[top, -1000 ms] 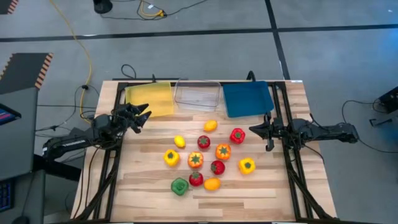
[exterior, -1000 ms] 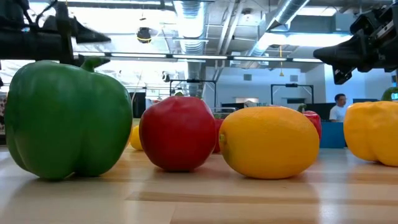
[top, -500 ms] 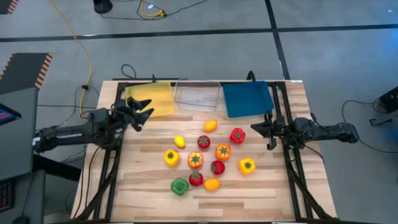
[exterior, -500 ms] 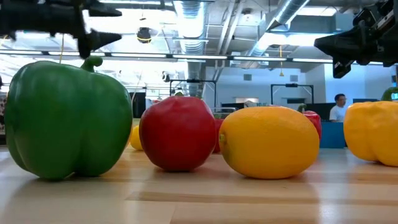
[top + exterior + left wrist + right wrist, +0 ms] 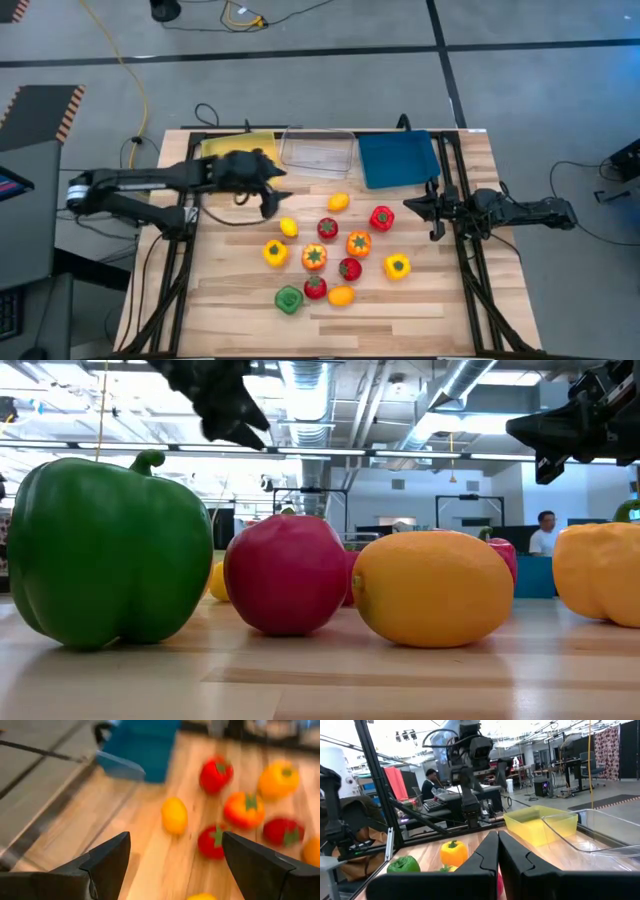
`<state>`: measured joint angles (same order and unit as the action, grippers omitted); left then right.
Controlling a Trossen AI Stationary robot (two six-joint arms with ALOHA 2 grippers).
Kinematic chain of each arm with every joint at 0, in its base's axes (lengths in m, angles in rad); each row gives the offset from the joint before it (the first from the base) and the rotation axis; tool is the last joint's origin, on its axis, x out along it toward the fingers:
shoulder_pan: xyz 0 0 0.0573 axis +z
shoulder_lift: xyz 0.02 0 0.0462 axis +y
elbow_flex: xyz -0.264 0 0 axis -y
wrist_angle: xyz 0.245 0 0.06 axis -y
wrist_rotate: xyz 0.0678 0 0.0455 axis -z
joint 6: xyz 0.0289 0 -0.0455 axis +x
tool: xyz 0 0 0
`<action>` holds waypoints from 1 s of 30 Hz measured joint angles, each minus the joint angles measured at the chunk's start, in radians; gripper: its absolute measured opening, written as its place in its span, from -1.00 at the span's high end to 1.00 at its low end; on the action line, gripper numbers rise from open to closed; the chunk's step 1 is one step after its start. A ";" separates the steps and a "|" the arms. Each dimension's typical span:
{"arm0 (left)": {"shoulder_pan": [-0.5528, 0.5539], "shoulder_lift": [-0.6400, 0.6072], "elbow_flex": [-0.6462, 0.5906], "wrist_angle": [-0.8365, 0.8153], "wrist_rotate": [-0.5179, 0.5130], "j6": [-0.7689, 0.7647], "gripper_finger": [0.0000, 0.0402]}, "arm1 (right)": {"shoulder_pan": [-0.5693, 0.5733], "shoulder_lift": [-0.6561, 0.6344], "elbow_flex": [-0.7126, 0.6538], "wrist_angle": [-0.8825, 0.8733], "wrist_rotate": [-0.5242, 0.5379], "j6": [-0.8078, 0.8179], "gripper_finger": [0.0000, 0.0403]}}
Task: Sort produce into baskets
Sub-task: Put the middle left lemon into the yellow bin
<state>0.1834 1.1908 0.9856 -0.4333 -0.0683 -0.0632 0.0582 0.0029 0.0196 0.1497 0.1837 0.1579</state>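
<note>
Left gripper (image 5: 272, 196) out over the tabletop (image 5: 240, 300), jaws spread wide and empty, just beside the small lemon (image 5: 288, 227). Right gripper (image 5: 412, 211) waiting at the right edge, jaws pressed together, holding nothing. Fruit and peppers clustered mid-table, green pepper (image 5: 289, 299) nearest the front. Yellow bin (image 5: 240, 152), clear bin (image 5: 318, 153) and blue bin (image 5: 396, 158) lined along the far edge.

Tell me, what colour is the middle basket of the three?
The middle basket is clear, see-through plastic, with no colour of its own; the high view shows it best.
</note>
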 joint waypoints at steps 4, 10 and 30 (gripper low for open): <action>0.000 0.152 0.126 -0.139 0.081 0.120 -0.50 | 0.000 0.000 0.001 0.000 0.000 0.000 0.82; -0.001 0.318 0.201 -0.287 0.161 0.239 -0.50 | 0.000 0.000 0.001 0.000 0.000 0.000 0.82; -0.073 0.587 0.205 -0.381 0.169 0.406 -0.50 | 0.000 0.000 0.002 0.000 0.000 0.000 0.82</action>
<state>0.1108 1.7776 1.1904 -0.8140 0.1009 0.3424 0.0583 0.0025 0.0212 0.1493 0.1837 0.1581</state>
